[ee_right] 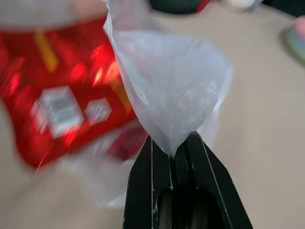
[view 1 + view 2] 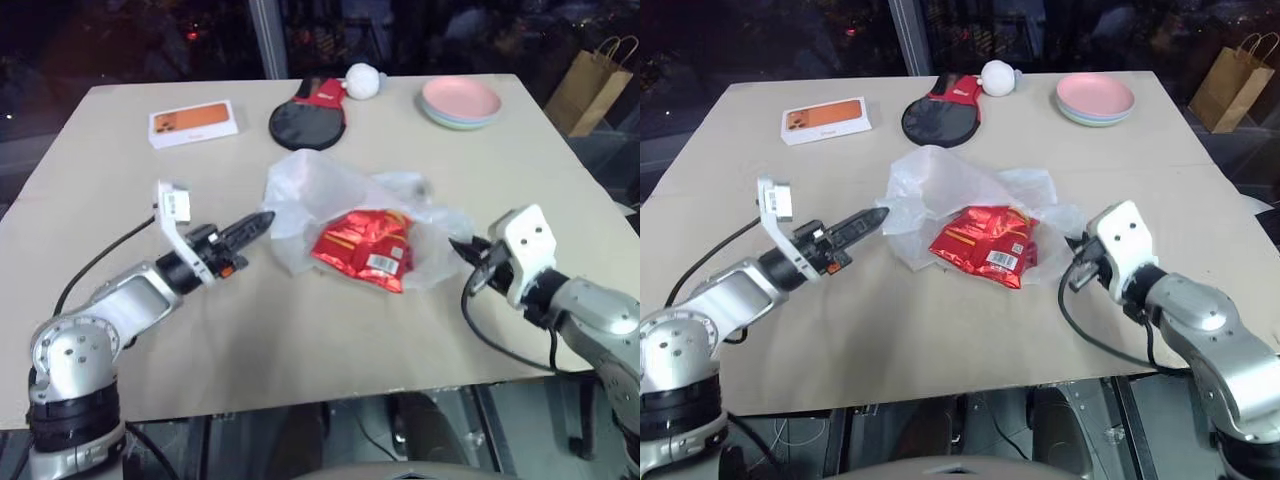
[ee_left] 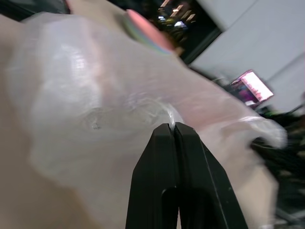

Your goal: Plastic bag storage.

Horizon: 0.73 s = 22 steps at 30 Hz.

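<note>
The plastic bag [image 2: 320, 190], thin, white and crinkled, lies in the middle of the table [image 2: 120, 150] with a red shiny snack packet [image 2: 362, 248] showing through it. My left gripper [image 2: 266, 219] pinches the bag's left edge [image 3: 162, 112], fingers shut on the film. At the bag's right end my right gripper [image 2: 462, 249] is shut on a pulled-up fold of the bag [image 1: 171, 95]. Both hands hang low over the table, the bag slack between them.
At the table's far side lie a white and orange phone box [image 2: 193, 123], a black and red paddle [image 2: 309, 117], a white ball [image 2: 362, 80] and stacked pastel plates [image 2: 460, 102]. A brown paper bag [image 2: 594, 82] stands off the far right corner.
</note>
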Tool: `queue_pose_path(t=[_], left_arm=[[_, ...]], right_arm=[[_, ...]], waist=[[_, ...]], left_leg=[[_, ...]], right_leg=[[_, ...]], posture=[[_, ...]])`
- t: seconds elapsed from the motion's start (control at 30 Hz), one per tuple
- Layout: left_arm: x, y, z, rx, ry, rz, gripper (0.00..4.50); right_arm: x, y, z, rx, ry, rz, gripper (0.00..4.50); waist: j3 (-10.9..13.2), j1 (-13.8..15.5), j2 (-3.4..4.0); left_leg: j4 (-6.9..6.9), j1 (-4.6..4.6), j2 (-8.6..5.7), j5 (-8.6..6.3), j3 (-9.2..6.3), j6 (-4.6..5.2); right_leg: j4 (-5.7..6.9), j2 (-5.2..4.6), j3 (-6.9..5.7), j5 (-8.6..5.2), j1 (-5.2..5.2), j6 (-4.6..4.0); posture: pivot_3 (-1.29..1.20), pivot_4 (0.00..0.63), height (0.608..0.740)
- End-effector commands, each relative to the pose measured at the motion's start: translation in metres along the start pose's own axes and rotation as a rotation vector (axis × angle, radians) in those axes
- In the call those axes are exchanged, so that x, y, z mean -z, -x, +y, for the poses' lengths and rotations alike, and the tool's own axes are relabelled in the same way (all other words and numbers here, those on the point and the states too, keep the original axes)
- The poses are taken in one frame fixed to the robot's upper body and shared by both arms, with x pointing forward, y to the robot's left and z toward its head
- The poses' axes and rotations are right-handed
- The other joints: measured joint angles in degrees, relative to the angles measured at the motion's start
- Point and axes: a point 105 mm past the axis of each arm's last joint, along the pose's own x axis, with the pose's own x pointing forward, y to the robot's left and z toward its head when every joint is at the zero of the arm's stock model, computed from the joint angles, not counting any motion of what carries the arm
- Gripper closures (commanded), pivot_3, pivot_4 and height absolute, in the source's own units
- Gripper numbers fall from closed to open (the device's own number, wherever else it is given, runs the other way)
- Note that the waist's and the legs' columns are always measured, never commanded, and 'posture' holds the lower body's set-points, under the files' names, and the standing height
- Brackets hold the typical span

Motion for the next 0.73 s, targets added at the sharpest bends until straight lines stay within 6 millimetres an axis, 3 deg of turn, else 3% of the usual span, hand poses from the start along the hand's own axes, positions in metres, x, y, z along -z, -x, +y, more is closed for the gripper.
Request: queue_pose_path(t=[0.03,0.1,0.17,0.27,0.3,0.33,0.4,0.57,0.73], left_arm=[[-0.01,0.01,-0.014,0.086,-0.111,-0.039,4.24],[-0.01,0.016,-0.012,0.078,-0.12,-0.048,3.67],[-0.011,0.023,-0.01,0.061,-0.134,-0.048,2.68],[-0.011,0.034,-0.007,0.035,-0.18,-0.027,1.42],[-0.01,0.039,-0.004,0.02,-0.198,-0.016,1.03],[-0.008,0.045,-0.001,0.004,-0.221,0.001,0.5],[-0.005,0.059,0.01,-0.059,-0.273,0.033,0.05],[-0.001,0.084,0.032,-0.151,-0.375,0.089,0.05],[-0.003,0.09,0.042,-0.166,-0.409,0.088,0.05]], right_arm=[[-0.022,0.01,0.003,-0.02,0.057,-0.108,3.51],[-0.023,0.016,0.005,-0.029,0.054,-0.117,2.65],[-0.019,0.024,0.009,-0.043,0.039,-0.105,1.57],[-0.011,0.038,0.016,-0.073,0.011,-0.076,0.25],[-0.008,0.042,0.017,-0.071,0.007,-0.065,0.0],[-0.004,0.048,0.017,-0.065,0.001,-0.048,0.0],[0.005,0.057,0.014,-0.037,-0.006,-0.015,0.0],[0.023,0.079,0.005,0.017,-0.02,0.044,0.0],[0.025,0.086,-0.004,0.026,-0.009,0.051,0.0]], waist=[[0.0,0.0,0.0],[0.0,0.0,-0.01],[0.0,0.0,-0.01],[0.0,0.2,-0.02],[0.0,0.2,-0.02],[0.0,0.2,-0.02],[0.0,0.2,-0.04],[-0.1,0.3,-0.08],[-0.2,0.4,-0.23]], left_leg=[[0.02,0.01,0.0,0.0,0.01,0.0],[0.04,0.03,0.03,0.0,0.01,0.0],[0.05,0.02,0.04,0.0,-0.02,0.0],[0.03,0.01,0.04,-0.01,-0.03,0.01],[0.02,-0.01,0.04,-0.01,-0.02,0.01],[0.03,-0.01,0.04,-0.01,0.01,0.01],[0.05,0.01,0.04,-0.01,0.06,0.01],[0.05,0.07,0.08,-0.01,0.07,0.0],[0.16,0.08,0.12,-0.02,0.11,-0.01]], right_leg=[[0.0,0.0,0.0,-0.02,0.0,0.04],[0.02,0.0,-0.01,-0.08,0.01,0.14],[0.02,0.01,-0.03,-0.09,0.01,0.15],[0.02,0.01,-0.04,-0.1,0.01,0.13],[0.01,0.0,-0.03,-0.1,0.01,0.13],[0.0,0.0,-0.02,-0.1,0.0,0.13],[0.0,-0.01,0.02,-0.11,0.01,0.16],[0.0,-0.01,-0.01,-0.13,0.01,0.16],[-0.01,-0.05,-0.02,-0.12,0.03,0.18]], posture=[[0.0,0.15,0.74],[0.0,0.15,0.74],[0.0,0.15,0.74],[0.0,0.15,0.74],[0.0,0.15,0.74],[0.0,0.15,0.74],[0.0,0.15,0.74],[0.0,0.15,0.74],[0.0,0.15,0.74]])
